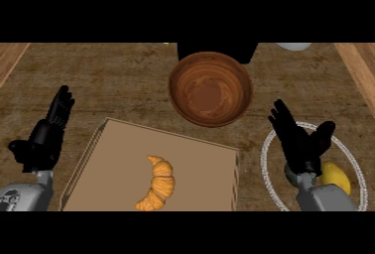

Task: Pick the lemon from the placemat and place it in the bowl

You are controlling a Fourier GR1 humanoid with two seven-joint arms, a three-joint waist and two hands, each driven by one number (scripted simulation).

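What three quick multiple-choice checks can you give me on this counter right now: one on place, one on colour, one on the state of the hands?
1. Where does the yellow lemon lie?
A. in the brown wooden bowl
B. on the round white-rimmed placemat, beside the right wrist
C. on the tan cutting board

2. What colour is the croissant on the tan rectangular board?
A. golden orange
B. green
C. white

3. How does the black right hand stand?
A. curled round the lemon
B. open, holding nothing
C. inside the bowl

Answers:
1 B: the lemon sits inside the placemat ring.
2 A: its crust shows golden orange.
3 B: its fingers are straight, the lemon apart from them, and the brown wooden bowl holds nothing.
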